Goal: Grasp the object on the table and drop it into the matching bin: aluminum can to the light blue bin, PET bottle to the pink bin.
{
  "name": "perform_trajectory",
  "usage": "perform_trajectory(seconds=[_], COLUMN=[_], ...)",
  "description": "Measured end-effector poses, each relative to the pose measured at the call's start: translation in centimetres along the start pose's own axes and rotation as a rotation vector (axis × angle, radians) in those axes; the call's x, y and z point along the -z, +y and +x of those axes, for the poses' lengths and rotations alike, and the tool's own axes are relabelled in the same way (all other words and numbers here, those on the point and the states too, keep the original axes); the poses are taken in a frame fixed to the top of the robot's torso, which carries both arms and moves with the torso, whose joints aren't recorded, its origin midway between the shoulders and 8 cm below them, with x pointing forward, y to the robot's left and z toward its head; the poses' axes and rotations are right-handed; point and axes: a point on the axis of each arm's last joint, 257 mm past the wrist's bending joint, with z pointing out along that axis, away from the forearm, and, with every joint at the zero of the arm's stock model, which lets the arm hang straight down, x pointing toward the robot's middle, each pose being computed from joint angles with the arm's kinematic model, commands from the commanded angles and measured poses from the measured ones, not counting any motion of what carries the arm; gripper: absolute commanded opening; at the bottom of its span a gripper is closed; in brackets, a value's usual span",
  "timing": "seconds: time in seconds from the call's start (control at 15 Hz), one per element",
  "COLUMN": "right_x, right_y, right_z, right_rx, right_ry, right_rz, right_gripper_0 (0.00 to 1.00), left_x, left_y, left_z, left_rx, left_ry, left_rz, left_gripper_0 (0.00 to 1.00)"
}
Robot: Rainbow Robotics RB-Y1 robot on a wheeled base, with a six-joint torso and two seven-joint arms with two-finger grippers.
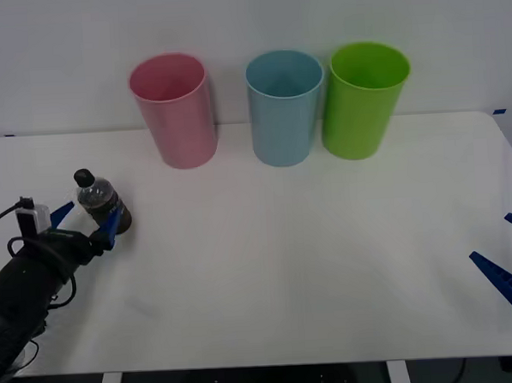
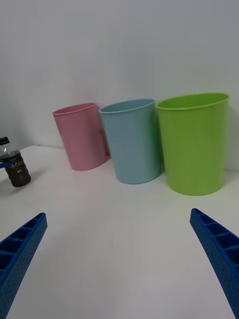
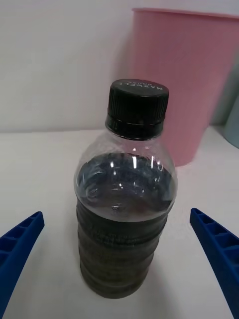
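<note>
On the white worktop (image 1: pixel 286 267), the pink bin (image 1: pixel 176 110) is seen upper left. At left, the upright PET bottle (image 1: pixel 102 202) is bracketed by the wide-open left claw (image 1: pixel 84 222); closure is judged next. The right claw (image 1: pixel 509 260) is parked spread, lower right.

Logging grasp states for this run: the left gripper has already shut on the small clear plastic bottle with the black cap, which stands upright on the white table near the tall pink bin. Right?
Not quite. The left gripper is open: the left wrist view shows both blue fingers apart from the small clear plastic bottle with the black cap, one on each side. The rest holds: it stands upright on the white table, with the tall pink bin beyond it.
</note>
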Motion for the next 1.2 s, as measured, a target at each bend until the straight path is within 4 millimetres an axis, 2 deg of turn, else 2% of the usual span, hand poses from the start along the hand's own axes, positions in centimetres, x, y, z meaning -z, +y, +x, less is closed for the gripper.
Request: perform_trajectory(seconds=[0.47,0.73,0.8,0.87,0.93,1.2], right_x=[0.0,0.0,0.0,0.0,0.0,0.0], right_y=[0.0,0.0,0.0,0.0,0.0,0.0], right_z=[0.0,0.0,0.0,0.0,0.0,0.0], right_rx=[0.000,0.000,0.000,0.000,0.000,0.000], right_ry=[0.000,0.000,0.000,0.000,0.000,0.000], right_rz=[0.000,0.000,0.000,0.000,0.000,0.000], right_gripper_0=[1.00,1.00,1.00,1.00,1.00,1.00], left_x=[-2.1,-2.6,-2.6,-2.6,-2.6,-2.8], left_y=[0.1,-0.2,-0.3,-0.3,-0.3,-0.5], left_z=[0.1,0.3,0.3,0.3,0.3,0.2], left_rx=[-0.029,-0.040,-0.043,-0.044,-0.047,-0.058], left_ry=[0.016,0.021,0.022,0.023,0.023,0.023], left_rz=[-0.009,-0.019,-0.018,-0.018,-0.018,-0.013], left_gripper_0=[1.00,1.00,0.57,0.18,0.02,0.00])
